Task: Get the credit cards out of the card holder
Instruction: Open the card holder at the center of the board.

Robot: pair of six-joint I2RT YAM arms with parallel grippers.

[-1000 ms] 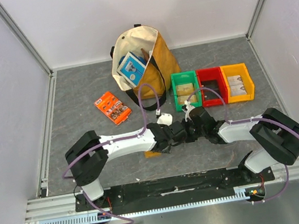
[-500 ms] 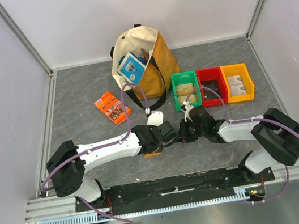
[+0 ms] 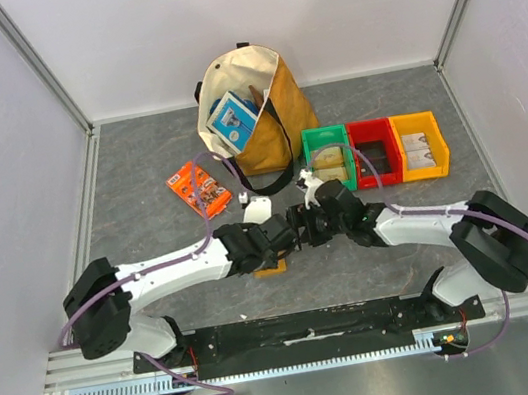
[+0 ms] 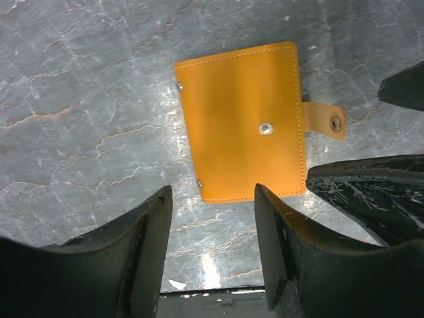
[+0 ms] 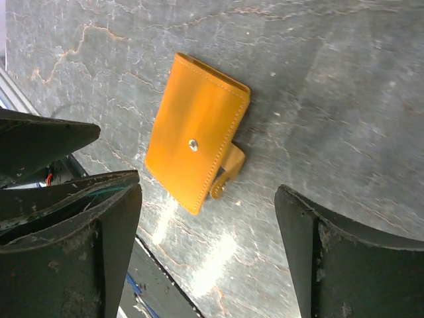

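Note:
The card holder [image 4: 242,122] is a flat orange-tan wallet lying folded shut on the grey table, its little tab [image 4: 326,120] unsnapped and sticking out to one side. My left gripper [image 4: 212,199] hovers open just above its near edge and holds nothing. My right gripper [image 5: 209,199] also stands wide open above the card holder [image 5: 195,149], with nothing between its fingers. In the top view both grippers [image 3: 289,237] [image 3: 308,228] meet over the card holder [image 3: 270,268], which mostly hides under them. The credit cards are hidden.
A cream tote bag [image 3: 264,106] with a blue-and-white box [image 3: 233,121] stands at the back. An orange printed packet [image 3: 199,190] lies to the left. Green [image 3: 310,161], red [image 3: 354,129] and yellow [image 3: 398,147] bins sit at the right. The table's front rail runs close below.
My right gripper has gone from shut to wide open. Both grippers have shifted a little to the left, and the left arm's elbow has swung out leftwards.

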